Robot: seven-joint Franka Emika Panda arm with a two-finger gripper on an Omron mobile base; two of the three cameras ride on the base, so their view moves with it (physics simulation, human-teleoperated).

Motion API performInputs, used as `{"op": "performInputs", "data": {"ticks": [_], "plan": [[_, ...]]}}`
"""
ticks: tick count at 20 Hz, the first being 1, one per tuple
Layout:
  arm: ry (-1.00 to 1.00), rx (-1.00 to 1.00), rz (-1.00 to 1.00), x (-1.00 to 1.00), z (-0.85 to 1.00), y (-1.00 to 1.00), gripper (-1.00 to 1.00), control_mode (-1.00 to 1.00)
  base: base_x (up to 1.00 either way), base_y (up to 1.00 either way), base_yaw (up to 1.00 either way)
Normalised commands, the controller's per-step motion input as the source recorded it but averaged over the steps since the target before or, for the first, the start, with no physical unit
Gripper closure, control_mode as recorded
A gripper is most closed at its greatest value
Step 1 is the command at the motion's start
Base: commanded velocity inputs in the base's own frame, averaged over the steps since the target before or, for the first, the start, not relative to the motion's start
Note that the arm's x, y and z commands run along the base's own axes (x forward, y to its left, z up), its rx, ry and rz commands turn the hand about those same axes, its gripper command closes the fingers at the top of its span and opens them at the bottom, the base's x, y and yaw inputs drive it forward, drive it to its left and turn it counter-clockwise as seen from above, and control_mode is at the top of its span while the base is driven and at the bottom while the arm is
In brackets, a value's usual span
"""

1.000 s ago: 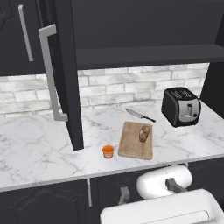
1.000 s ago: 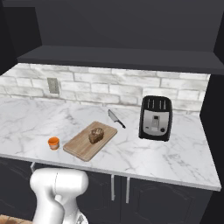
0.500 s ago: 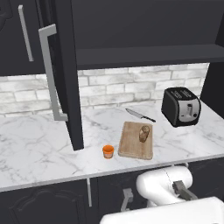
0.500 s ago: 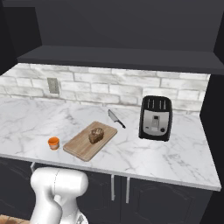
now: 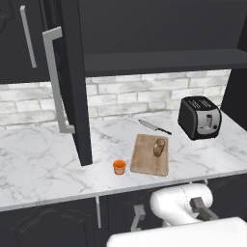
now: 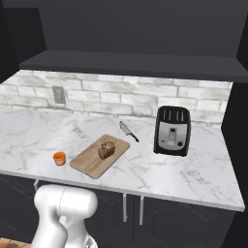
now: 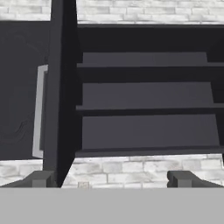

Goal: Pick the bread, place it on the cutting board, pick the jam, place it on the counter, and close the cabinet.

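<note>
Bread (image 5: 159, 146) sits on the cutting board (image 5: 144, 161), jam (image 5: 119, 167) on the surface (image 5: 38, 164) just left of the board, so only the cabinet (image 5: 72, 87) close is left. Fingers (image 7: 40, 179) are spread wide, grasping nothing, facing the open shelves (door edge-on at left in hand view). Next: get behind the door's outer face near the handle (image 5: 57, 82) and push it shut.

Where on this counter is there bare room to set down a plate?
Bare counter left of the open cabinet door, and front right, below the toaster. The middle is crowded: jam, cutting board with bread, knife.
</note>
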Motion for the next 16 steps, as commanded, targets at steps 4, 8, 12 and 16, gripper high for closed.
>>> {"op": "performInputs", "data": {"ticks": [4, 8, 12, 16], "plan": [[-0.04, 0.00, 0.00, 0.08, 0.00, 0.09, -1.00, -1.00, 0.00, 0.00, 0.00], [-0.05, 0.00, 0.00, 0.14, 0.00, 0.09, -1.00, -1.00, 0.00, 0.00, 0.00], [-0.05, 0.01, 0.00, 0.22, 0.01, 0.09, -1.00, -1.00, 0.00, 0.00, 0.00], [-0.07, 0.00, 0.00, 0.16, 0.01, 0.11, -1.00, -1.00, 0.00, 0.00, 0.00]]}}
